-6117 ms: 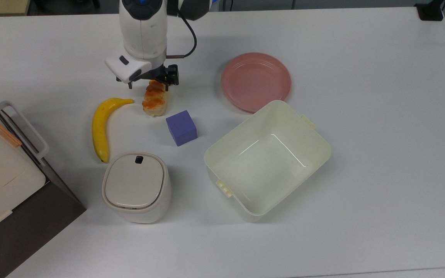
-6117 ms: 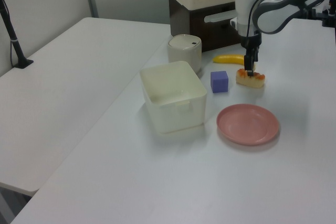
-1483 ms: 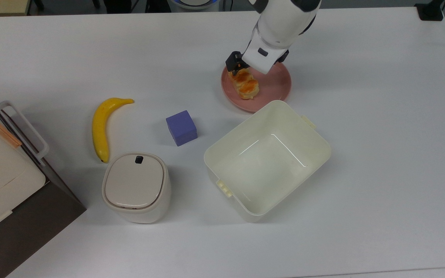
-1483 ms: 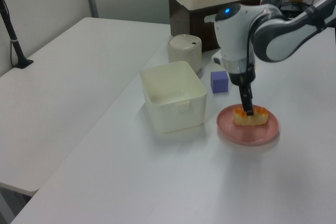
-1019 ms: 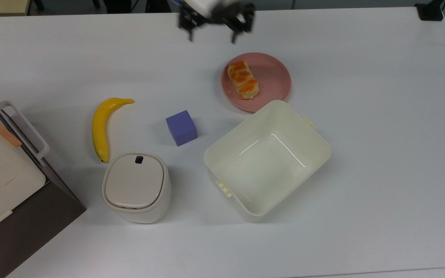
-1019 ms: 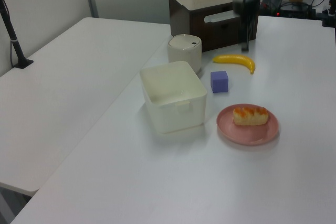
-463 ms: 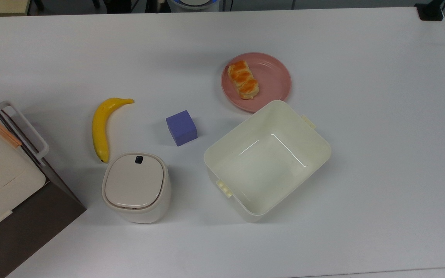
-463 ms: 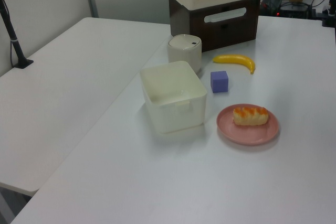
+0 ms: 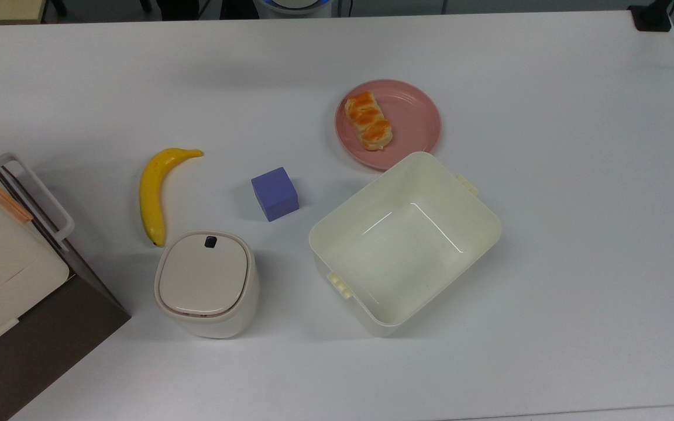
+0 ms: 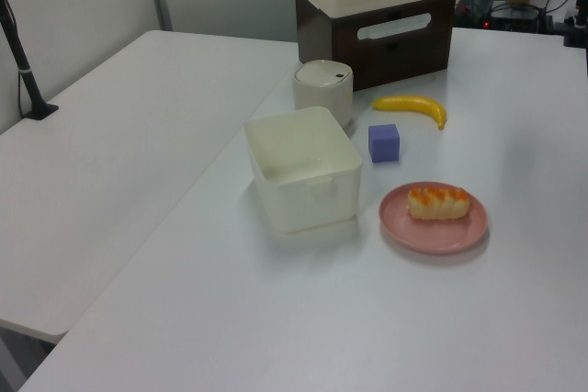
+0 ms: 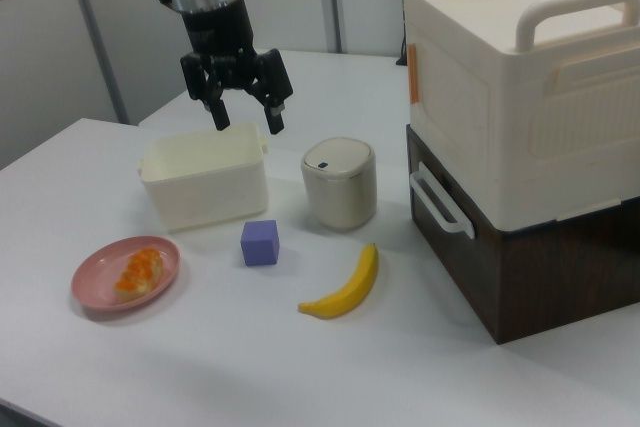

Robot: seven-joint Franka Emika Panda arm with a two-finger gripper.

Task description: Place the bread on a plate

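The bread (image 9: 368, 120) lies on the pink plate (image 9: 413, 120), toward the plate's left half in the top view. In the left view the bread (image 10: 439, 203) rests across the plate (image 10: 432, 234), free of any grip. In the right view the bread (image 11: 138, 273) sits on the plate (image 11: 95, 282) at the lower left. My gripper (image 11: 246, 124) hangs high above the table there, over the cream tub, open with nothing between its fingers (image 11: 218, 119) and well apart from the bread.
A cream tub (image 9: 489, 210) stands just below the plate in the top view. A purple cube (image 9: 275, 193), a yellow banana (image 9: 152, 190) and a lidded cream bin (image 9: 205, 280) lie toward the top view's left. A stacked cream and brown box (image 11: 520, 127) stands at the right view's right.
The gripper carried the bread from beside the banana to the plate, let it go, then rose out of the top view. In the last half second nothing on the table moved.
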